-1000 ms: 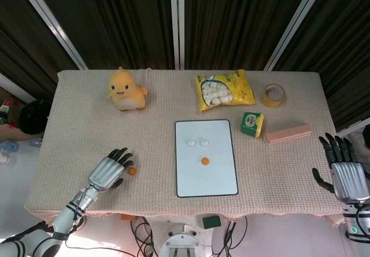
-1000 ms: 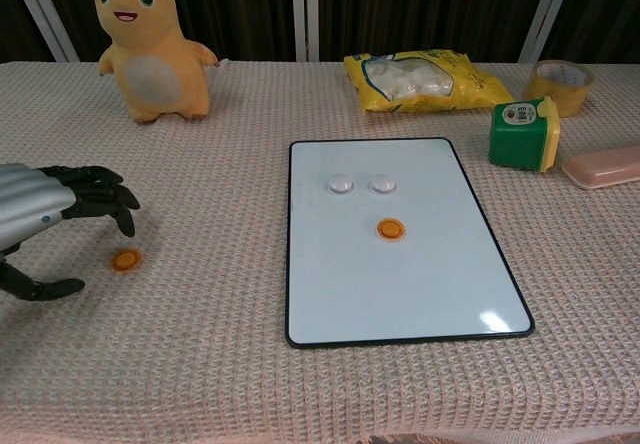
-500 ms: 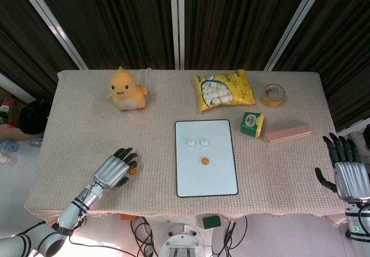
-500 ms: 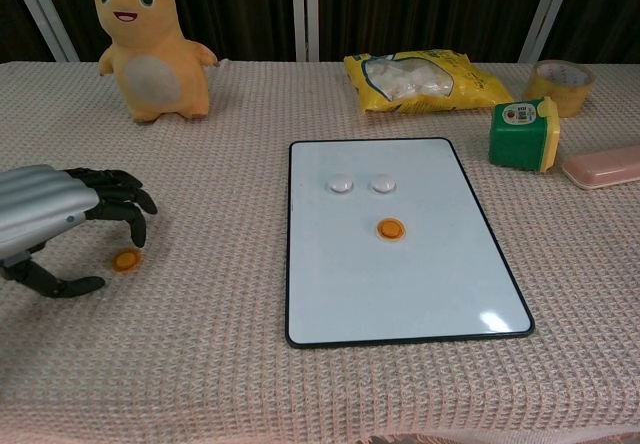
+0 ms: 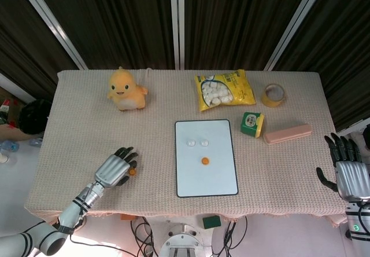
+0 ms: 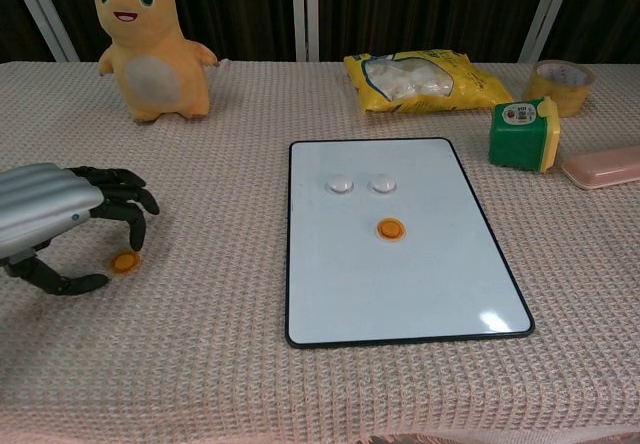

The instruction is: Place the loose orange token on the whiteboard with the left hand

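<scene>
The loose orange token (image 6: pixel 124 261) lies on the woven tablecloth left of the whiteboard (image 6: pixel 420 294), partly under my left hand (image 6: pixel 60 219). The fingers (image 6: pixel 133 226) curve down over the token with the thumb (image 6: pixel 55 281) below it; I cannot tell if they touch it. In the head view the token (image 5: pixel 132 172) shows at the tips of the left hand (image 5: pixel 115 169), left of the whiteboard (image 5: pixel 219 179). A second orange token (image 6: pixel 391 229) and two white tokens (image 6: pixel 360 183) sit on the board. My right hand (image 5: pixel 348 167) hangs off the table's right edge, fingers spread.
A yellow plush toy (image 6: pixel 152 44) stands at the back left. A yellow snack bag (image 6: pixel 425 81), tape roll (image 6: pixel 559 85), green box (image 6: pixel 524 134) and pink case (image 6: pixel 602 166) sit at the back right.
My left hand has moved right and lowered over the loose orange token, fingers curling around it. The right hand has drifted slightly down and right.
</scene>
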{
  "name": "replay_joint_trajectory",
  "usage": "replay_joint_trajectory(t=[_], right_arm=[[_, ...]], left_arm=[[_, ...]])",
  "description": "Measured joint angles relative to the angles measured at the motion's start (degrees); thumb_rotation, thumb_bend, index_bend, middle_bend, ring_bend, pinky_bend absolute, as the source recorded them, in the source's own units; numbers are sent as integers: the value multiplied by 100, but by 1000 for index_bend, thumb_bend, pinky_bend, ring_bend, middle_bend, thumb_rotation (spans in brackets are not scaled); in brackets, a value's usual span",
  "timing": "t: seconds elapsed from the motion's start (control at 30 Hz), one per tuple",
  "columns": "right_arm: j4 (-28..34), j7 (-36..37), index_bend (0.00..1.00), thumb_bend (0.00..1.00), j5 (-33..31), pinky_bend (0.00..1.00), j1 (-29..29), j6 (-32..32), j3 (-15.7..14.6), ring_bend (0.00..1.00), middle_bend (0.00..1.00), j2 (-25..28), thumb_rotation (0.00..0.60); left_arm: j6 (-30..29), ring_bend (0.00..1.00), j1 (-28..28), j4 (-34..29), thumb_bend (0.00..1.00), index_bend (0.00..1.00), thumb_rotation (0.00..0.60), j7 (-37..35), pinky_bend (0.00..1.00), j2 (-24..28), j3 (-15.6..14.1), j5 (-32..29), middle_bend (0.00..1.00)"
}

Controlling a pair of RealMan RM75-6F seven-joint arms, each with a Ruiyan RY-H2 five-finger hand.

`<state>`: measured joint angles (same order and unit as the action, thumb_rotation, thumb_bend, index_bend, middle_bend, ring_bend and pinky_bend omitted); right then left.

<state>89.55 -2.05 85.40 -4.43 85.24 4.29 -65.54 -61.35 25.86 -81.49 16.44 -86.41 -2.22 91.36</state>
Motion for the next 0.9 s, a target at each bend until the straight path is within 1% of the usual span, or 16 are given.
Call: replay_joint_trajectory(t=[0.27,0.67,0.77,0.9], right_arm=[[-17,-25,0,343,-81,0,-21,-86,10,0,0,-13,600],[-46,-9,0,343,-116,0,-40,-128,23,0,0,-25,600],[-54,-3,0,343,-107,0,-39,-116,23,0,0,-28,600],[-58,-5,0,343,-106,0,-52,-138,23,0,0,-37,600]], left_arm=[[5,118,62,21,262,486,600,-97,184,-27,-17,-20,227],[1,118,130,17,262,529,600,-147,184,-52,-15,-84,230],[-1,118,149,-28,262,536,600,-132,184,-41,-10,-80,233],[10,118,259,-273,262,539,600,25,184,1,41,-2,233]])
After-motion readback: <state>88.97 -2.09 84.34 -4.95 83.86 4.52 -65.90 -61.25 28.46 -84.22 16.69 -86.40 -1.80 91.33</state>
